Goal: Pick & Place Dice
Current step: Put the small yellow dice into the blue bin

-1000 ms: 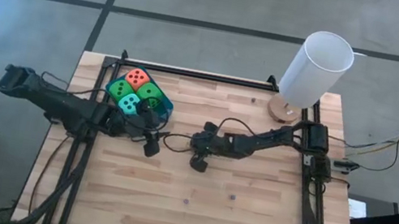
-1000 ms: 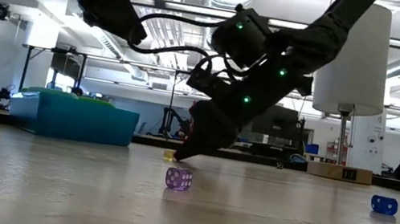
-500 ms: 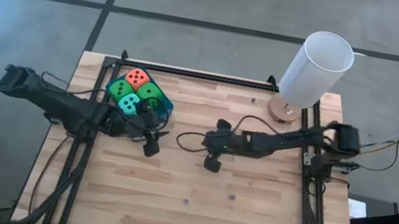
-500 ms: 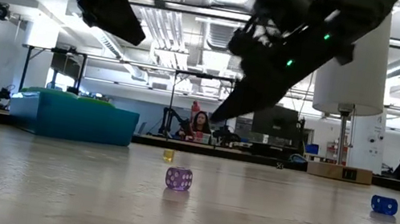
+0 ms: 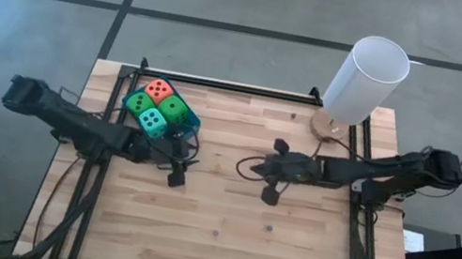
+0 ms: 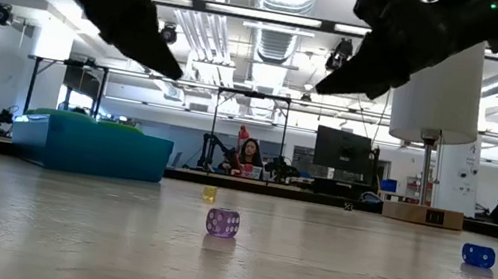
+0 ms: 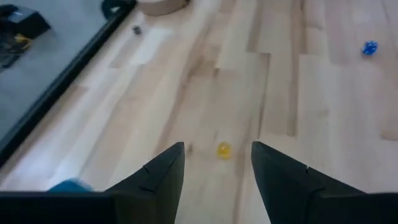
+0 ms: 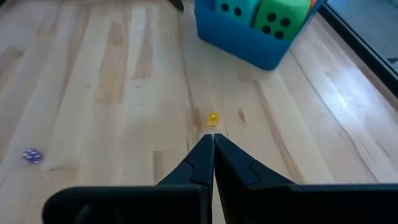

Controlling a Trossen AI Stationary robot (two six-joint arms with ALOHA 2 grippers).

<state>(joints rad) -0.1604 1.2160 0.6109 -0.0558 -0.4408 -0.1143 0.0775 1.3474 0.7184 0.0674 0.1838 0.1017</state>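
Observation:
The four dice sit in the blue tray point(image 5: 194, 124) at the table's far left: one orange-red point(image 5: 158, 91), two green point(image 5: 175, 110), one teal point(image 5: 150, 120). The right wrist view shows the teal die point(image 8: 233, 7) and a green die point(image 8: 280, 15) standing above the tray wall point(image 8: 249, 53). My left gripper point(image 7: 217, 163) is open and hovers just to the right of the tray point(image 6: 90, 149), raised off the table. My right gripper point(image 8: 212, 146) is shut, held high near the table's middle point(image 5: 255, 165), and points toward the tray.
Four tiny dice lie on the wood: yellow point(image 8: 212, 118) between the two grippers, purple point(image 6: 222, 222) nearer the front, blue point(image 6: 478, 255) to the right, a dark one at the back near the lamp. A white cylinder lamp point(image 5: 366, 77) on a wooden base stands at the far right. A person point(image 6: 248, 155) sits in the room beyond.
My right gripper has risen from the table top beside the yellow die and drawn back toward the table's right edge. The left arm has hardly shifted. The dice in the tray and the tiny dice on the wood have stayed where they were.

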